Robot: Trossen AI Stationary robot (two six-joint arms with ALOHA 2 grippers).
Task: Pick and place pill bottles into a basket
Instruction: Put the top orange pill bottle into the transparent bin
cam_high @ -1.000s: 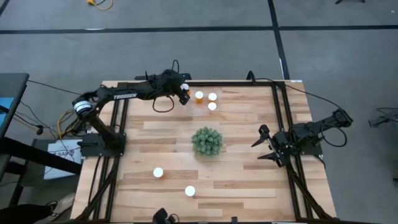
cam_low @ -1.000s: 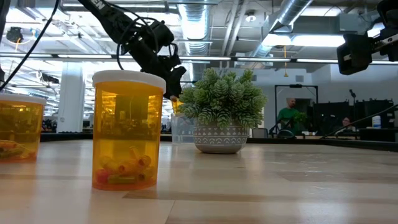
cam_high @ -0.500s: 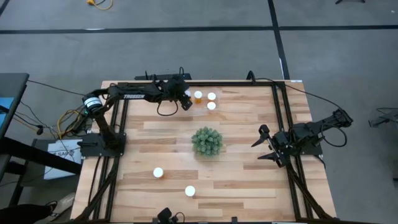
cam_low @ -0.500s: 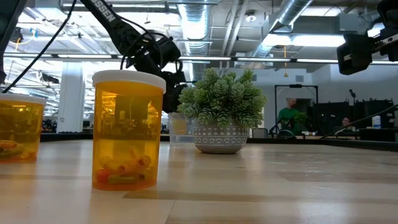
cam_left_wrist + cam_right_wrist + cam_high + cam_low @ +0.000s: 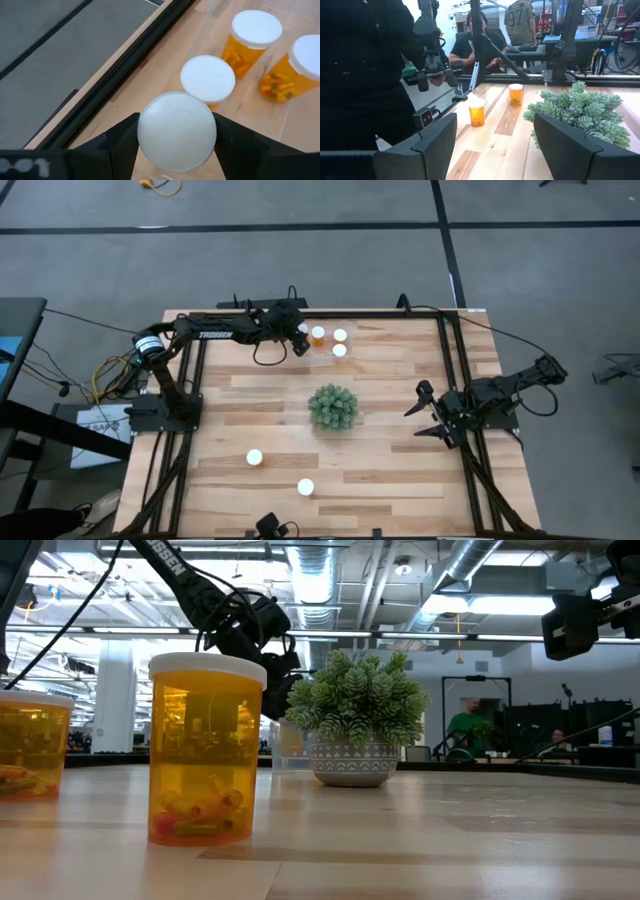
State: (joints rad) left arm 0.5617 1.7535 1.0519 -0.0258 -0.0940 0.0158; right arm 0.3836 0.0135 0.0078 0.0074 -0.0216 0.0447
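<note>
My left gripper (image 5: 298,338) is at the table's far edge, shut on an orange pill bottle with a white cap (image 5: 176,131). Three more bottles (image 5: 318,334) (image 5: 340,334) (image 5: 340,350) stand upright right of it; they also show in the left wrist view (image 5: 207,80). A faint clear basket wall (image 5: 290,752) shows in the low view below the gripper. I cannot tell whether these bottles stand inside it. Two bottles (image 5: 254,457) (image 5: 305,487) stand near the front edge. My right gripper (image 5: 425,415) waits open at the table's right side. My left gripper pinches the pill bottle between its two fingers, one on either side just under the cap's rim (image 5: 142,135). The fingers come from above, pointing down. The white cap hides the bottle's body and the place of contact. The bottle is upright; whether its base rests on anything cannot be seen.
A green spiky plant in a patterned pot (image 5: 333,407) stands mid-table, between the far bottles and the near ones. A black metal frame (image 5: 455,380) runs along the table's edges. People sit in the room beyond the table (image 5: 480,45).
My left gripper has gone down with the pill bottle still held, ending beside the three far bottles. In the last half second it has kept still.
</note>
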